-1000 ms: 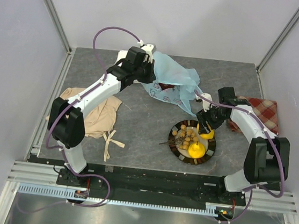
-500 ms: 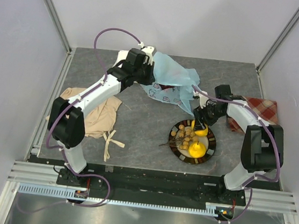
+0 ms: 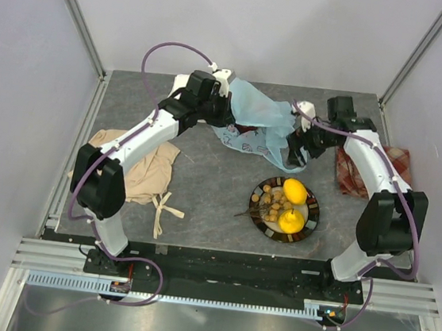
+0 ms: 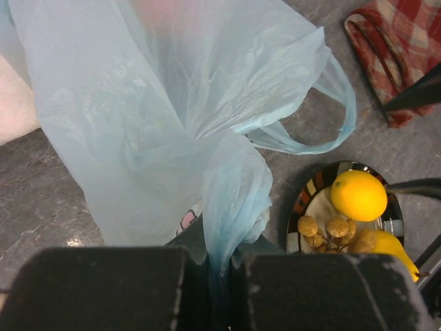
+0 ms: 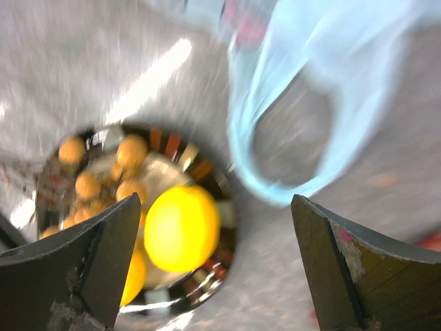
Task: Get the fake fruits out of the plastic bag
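Observation:
The plastic bag is light blue and hangs lifted at the back of the table. My left gripper is shut on a gathered fold of the plastic bag, pinched between its jaws. Something red shows faintly through the film. On a striped plate lie a yellow lemon, a yellow pear and a tan berry cluster. My right gripper hovers open between bag and plate, holding nothing. In the right wrist view the right gripper looks down on the lemon and a bag handle loop.
A beige cloth lies at the left by the left arm. A red checked cloth lies under the right arm, also seen as the checked cloth in the left wrist view. Grey walls and metal rails close the table on three sides.
My right gripper let the lemon go onto the plate, opened wide and drew back toward the bag. The left gripper has kept its hold on the bag, nearly still.

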